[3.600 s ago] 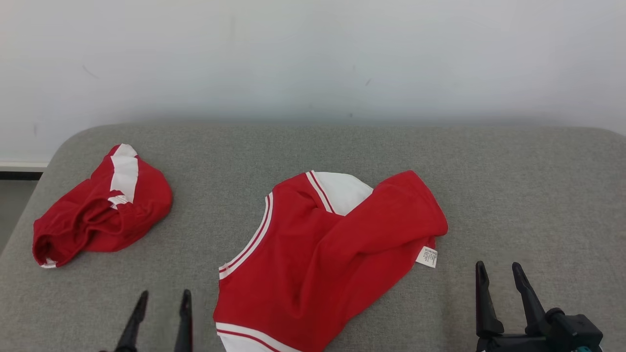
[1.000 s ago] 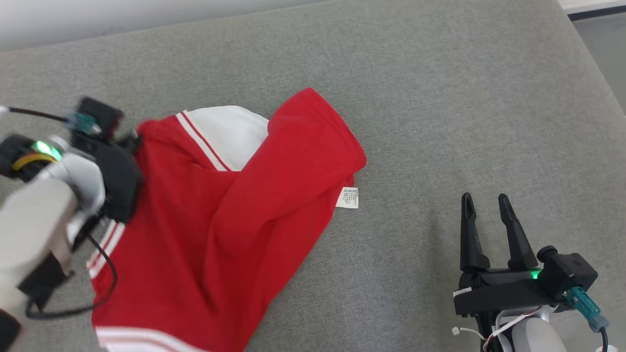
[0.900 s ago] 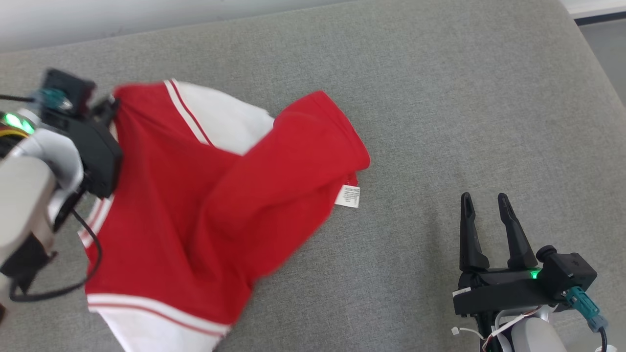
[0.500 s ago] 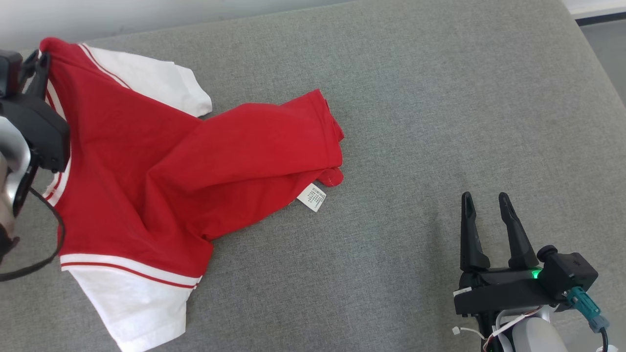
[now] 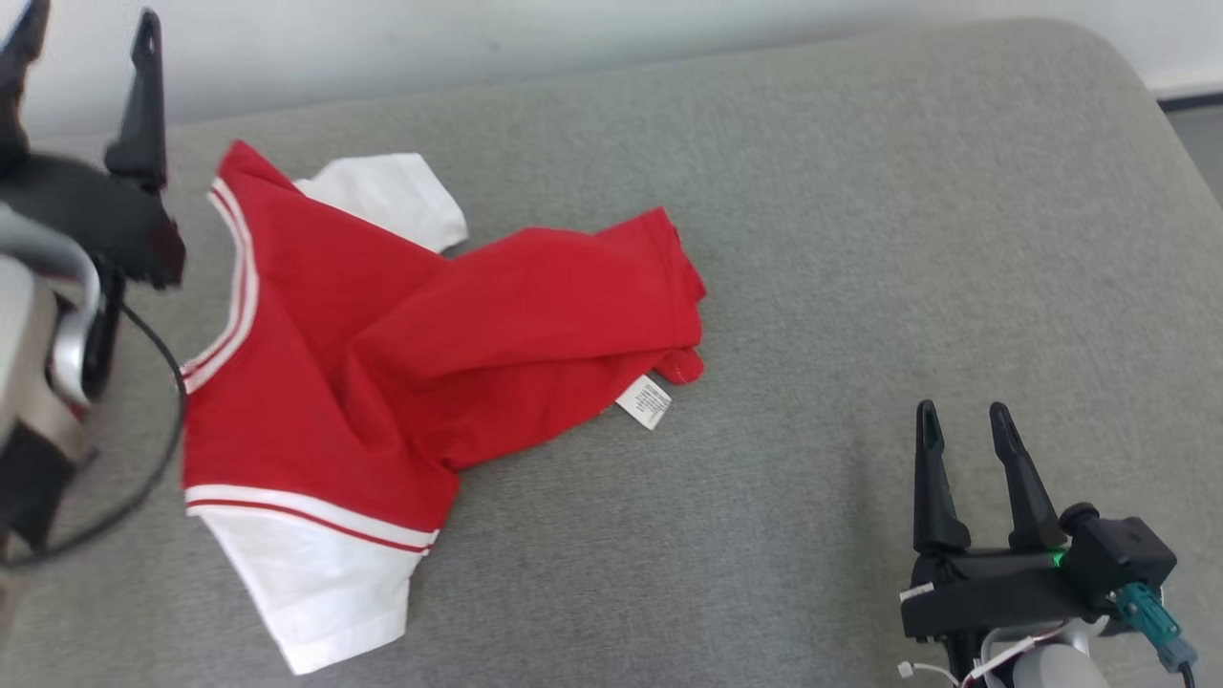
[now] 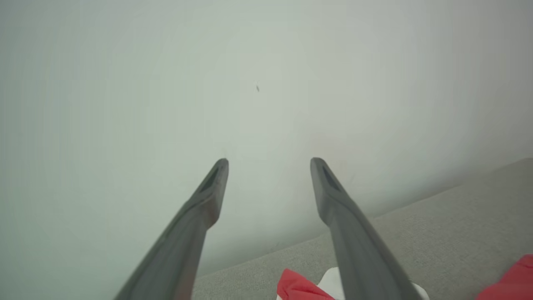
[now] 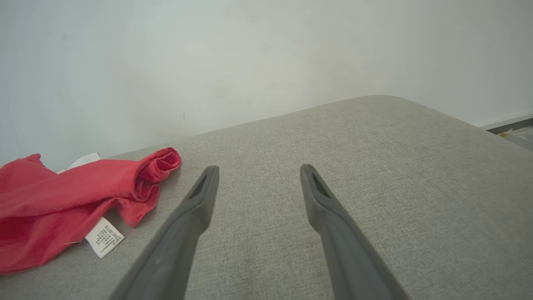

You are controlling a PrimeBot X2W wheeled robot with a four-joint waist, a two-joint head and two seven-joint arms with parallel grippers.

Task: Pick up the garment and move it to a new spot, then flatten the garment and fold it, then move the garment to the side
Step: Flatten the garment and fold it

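While your left end effector (image 6: 270, 162) hung wide open, empty, the garment (image 5: 382, 334) lay crumpled just to its right, its length running toward your right end effector (image 5: 961, 413), open too, empty, well apart.

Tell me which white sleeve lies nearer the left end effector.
The far sleeve, by the collar toward the wall; the open left end effector is up there. The other sleeve lies at the near end of the garment.

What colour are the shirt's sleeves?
White sleeves on a red shirt; clearest in the head view.
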